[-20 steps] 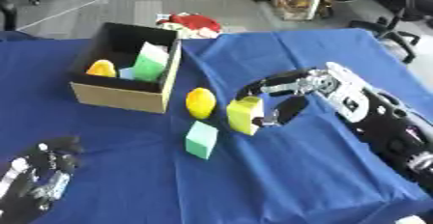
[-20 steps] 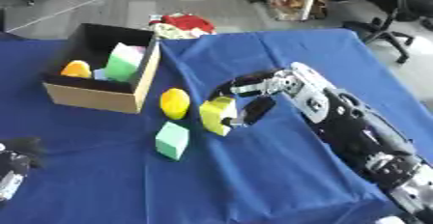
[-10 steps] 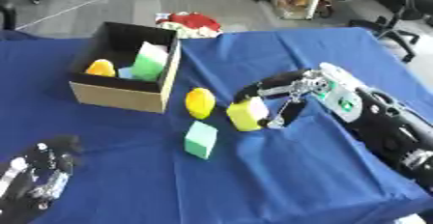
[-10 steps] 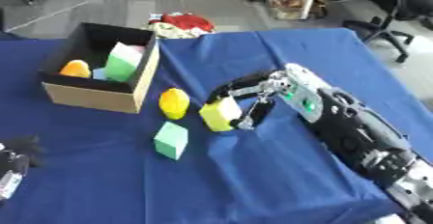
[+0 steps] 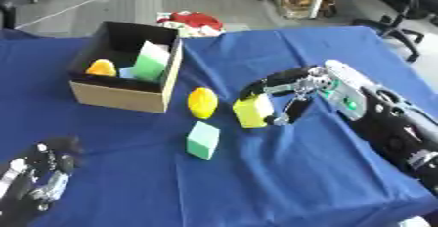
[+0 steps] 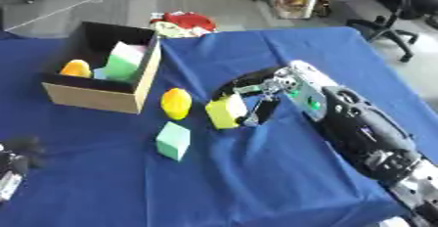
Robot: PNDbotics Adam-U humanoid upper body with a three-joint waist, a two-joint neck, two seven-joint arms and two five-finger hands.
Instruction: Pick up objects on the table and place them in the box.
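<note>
Gripping the yellow block (image 5: 251, 112) on the table, right hand (image 5: 295, 94) curls fingers and thumb around it. Box (image 5: 120, 96) already holds several items; lemon (image 5: 202, 102) and green block (image 5: 203, 140) remain outside. Left hand (image 5: 34, 182) idles lower left, fingers unclear.

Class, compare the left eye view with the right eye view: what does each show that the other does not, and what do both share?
Only the left eye view shows most of the left hand at the lower left corner; the right eye view catches just its edge. Only the right eye view shows more of the right forearm. Both share the cardboard box, the lemon, the green block and the right hand curled round the yellow block.
</note>
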